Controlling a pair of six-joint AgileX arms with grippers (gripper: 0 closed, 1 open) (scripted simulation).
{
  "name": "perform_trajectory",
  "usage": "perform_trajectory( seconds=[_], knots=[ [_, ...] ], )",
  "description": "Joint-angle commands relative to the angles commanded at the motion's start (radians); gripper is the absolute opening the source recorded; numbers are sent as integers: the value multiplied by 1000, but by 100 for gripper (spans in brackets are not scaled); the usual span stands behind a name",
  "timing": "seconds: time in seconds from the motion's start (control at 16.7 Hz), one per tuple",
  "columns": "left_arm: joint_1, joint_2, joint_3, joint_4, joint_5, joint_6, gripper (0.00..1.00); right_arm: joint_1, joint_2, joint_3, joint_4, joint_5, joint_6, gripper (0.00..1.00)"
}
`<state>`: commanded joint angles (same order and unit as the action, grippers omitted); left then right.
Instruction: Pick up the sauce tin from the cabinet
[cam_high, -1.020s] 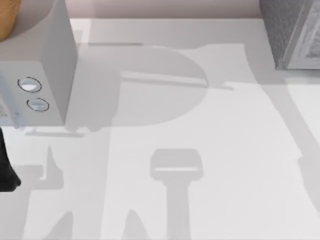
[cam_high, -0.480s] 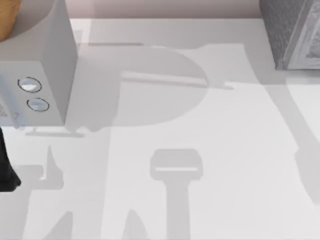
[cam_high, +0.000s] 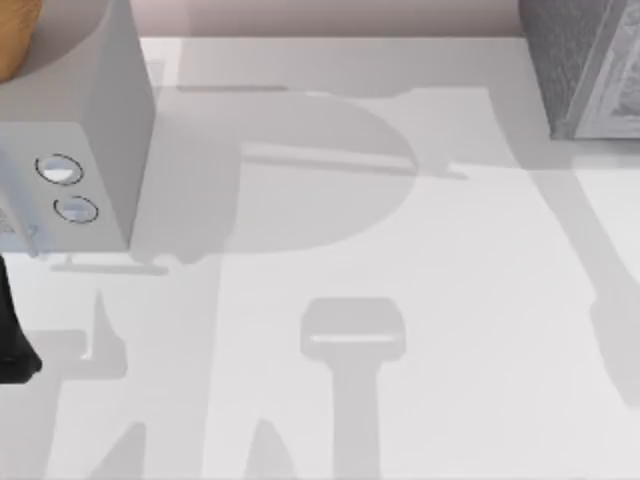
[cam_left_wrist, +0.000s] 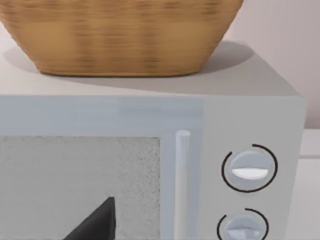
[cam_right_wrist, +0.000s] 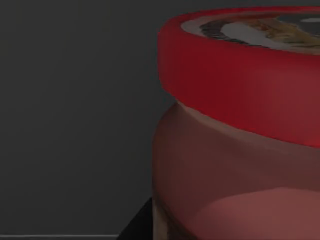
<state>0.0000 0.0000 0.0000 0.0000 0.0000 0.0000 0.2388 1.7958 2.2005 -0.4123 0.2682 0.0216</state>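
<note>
The sauce tin (cam_right_wrist: 240, 130), a small cylinder with a red-rimmed lid and reddish body, sits close before the right wrist camera against a dark wall; whether the right hand is spread or pressed together I cannot tell. In the top view's upper left corner of the white bench (cam_high: 400, 260) stands a pale grey microwave (cam_high: 90, 130) with two round dials, a woven tan basket (cam_left_wrist: 120, 35) on top; a grey cabinet (cam_high: 590, 60) fills the upper right corner; the left hand's state I cannot tell either.

Left arm (cam_high: 12, 330) sits at the table's left edge.

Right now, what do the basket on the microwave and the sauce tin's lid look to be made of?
The basket looks like woven wicker: tan, matte, with fine horizontal ribbing. The sauce tin has a smooth red lid, painted metal or plastic, I cannot tell which. The microwave looks like matte pale grey casing.
</note>
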Motion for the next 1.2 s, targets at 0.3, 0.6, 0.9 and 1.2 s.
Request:
perform_trajectory(
  seconds=[0.3, 0.6, 0.9, 1.2],
  knots=[
    [0, 0, 0, 0, 0, 0, 100, 0, 0, 0, 0, 0, 0, 0],
    [0, 0, 0, 0, 0, 0, 100, 0, 0, 0, 0, 0, 0, 0],
    [0, 0, 0, 0, 0, 0, 100, 29, -40, -7, -36, 28, 1, 0],
    [0, 0, 0, 0, 0, 0, 100, 155, -268, -48, -216, 152, 2, 0]
  ],
)
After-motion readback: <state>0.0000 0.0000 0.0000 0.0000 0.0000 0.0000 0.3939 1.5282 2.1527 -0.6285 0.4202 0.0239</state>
